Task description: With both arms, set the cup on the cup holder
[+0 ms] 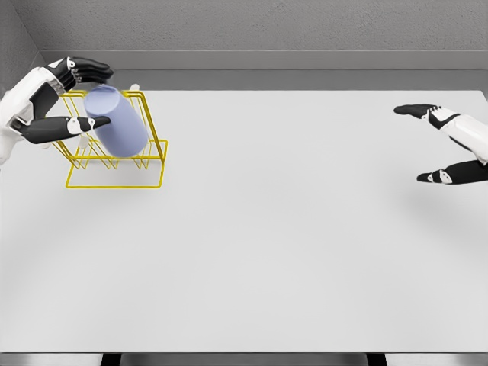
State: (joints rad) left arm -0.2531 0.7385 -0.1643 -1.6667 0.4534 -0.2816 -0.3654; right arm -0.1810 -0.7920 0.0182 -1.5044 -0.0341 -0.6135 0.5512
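Observation:
A lavender cup (118, 126) lies tilted on the yellow wire cup holder (114, 183) at the table's far left. My left hand (105, 97) reaches in from the upper left and brackets the cup's upper end. Its fingers (91, 72) are spread above the cup with a small gap, and its thumb (69, 128) points at the cup's side. The hand looks open, and the cup rests on the wires. My right hand (425, 145) hovers open over the table's far right edge, far from the cup.
The white table (267, 244) stretches wide between the two hands. A grey wall runs along its far edge, just behind the holder.

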